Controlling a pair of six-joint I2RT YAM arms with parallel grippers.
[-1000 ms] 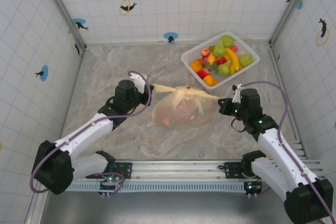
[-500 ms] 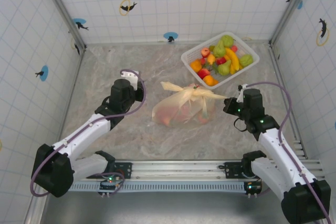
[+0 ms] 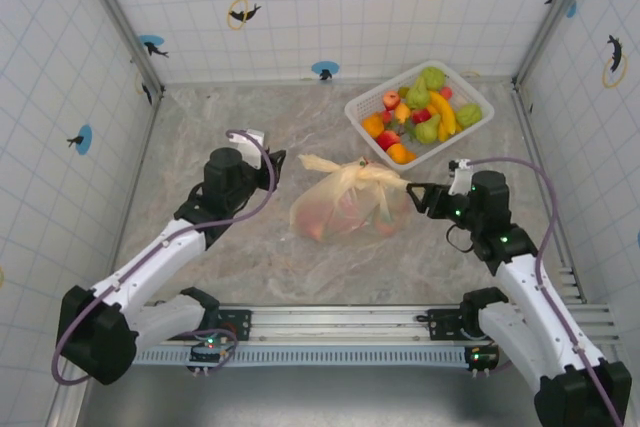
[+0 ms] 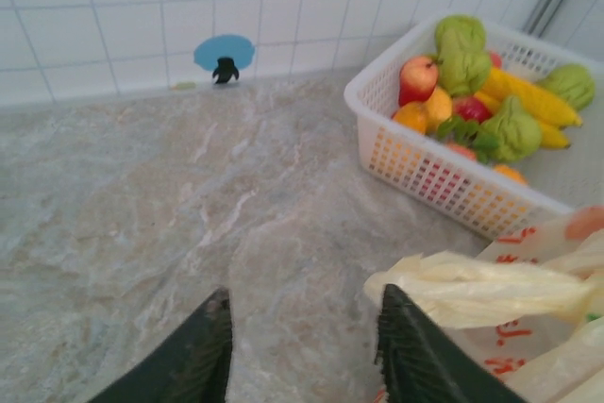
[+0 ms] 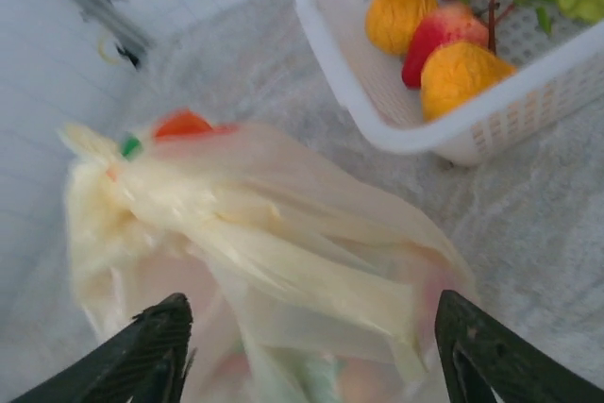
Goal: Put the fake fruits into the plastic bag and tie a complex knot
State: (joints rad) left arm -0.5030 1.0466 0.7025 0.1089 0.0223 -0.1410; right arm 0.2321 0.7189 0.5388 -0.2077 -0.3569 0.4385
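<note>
The cream-yellow plastic bag [image 3: 340,209] lies on the marble table with fake fruits [image 3: 330,219] showing red and orange through it. Its handles are twisted into a knot [image 3: 362,175] on top, with loose ends sticking out left and right. My left gripper [image 3: 276,161] stands open just left of the bag. In the left wrist view this gripper [image 4: 302,332] has bare table between its fingers, and the bag's left end [image 4: 472,285] lies by the right finger. My right gripper [image 3: 413,192] is open at the bag's right end. In the right wrist view the bag [image 5: 283,243] lies loose between the wide-open fingers of my right gripper [image 5: 311,332].
A white lattice basket [image 3: 361,110] with several more toy fruits [image 3: 425,107] stands at the back right, close behind the bag. Tiled walls close in the table on three sides. Bare marble lies left of and in front of the bag.
Both grippers have opened and let go of the bag's ends, which were pulled taut a second ago. The ends have slackened onto the bag, and both arms have risen slightly.
</note>
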